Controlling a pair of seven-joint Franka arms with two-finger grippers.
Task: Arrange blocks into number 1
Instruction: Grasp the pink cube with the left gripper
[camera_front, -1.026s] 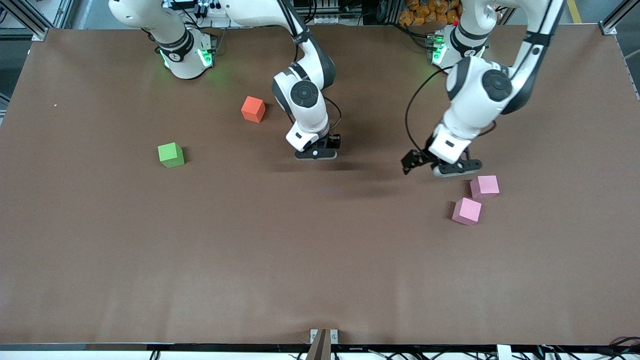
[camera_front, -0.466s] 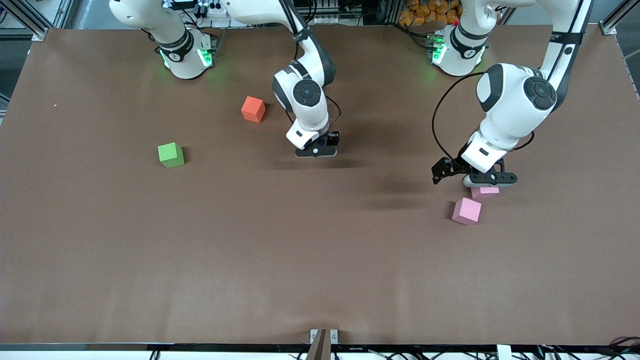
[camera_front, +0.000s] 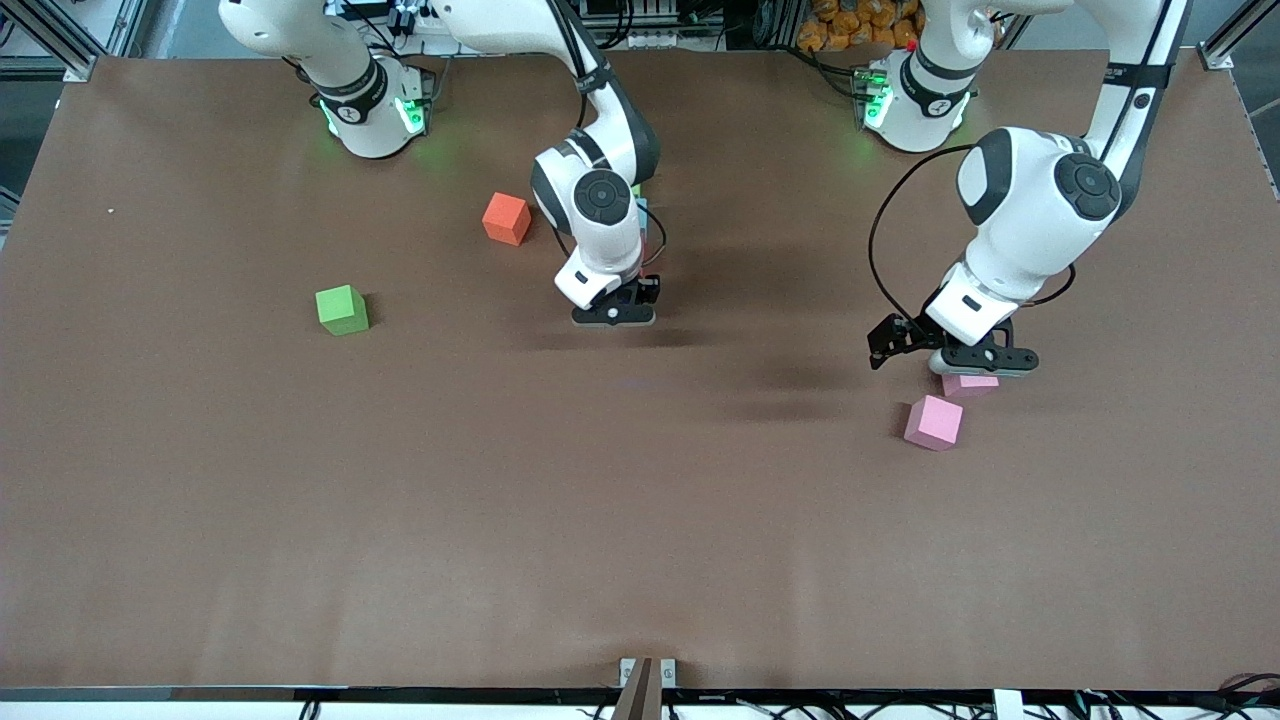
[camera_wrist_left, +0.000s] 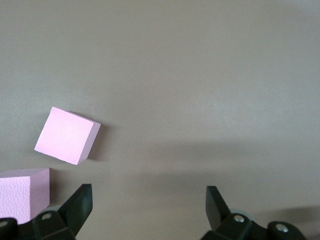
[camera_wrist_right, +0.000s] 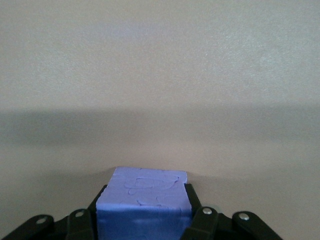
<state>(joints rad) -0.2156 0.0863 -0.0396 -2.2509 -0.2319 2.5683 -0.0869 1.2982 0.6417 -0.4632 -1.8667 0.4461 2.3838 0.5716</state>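
Flanking left tool (camera_wrist_left: 145, 210) — pink blocks (camera_wrist_left: 66, 135), orange block (camera_front: 506, 218) apart

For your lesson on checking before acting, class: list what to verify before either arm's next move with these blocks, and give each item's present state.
1. Left pincer open: ok.
2. Nearest pink block between its fingers: not ok, it sits outside one finger.
3. Second pink block clear of the fingers: ok.
4. Right pincer shut on the purple block: ok.
5. Purple block resting on the table: cannot tell.
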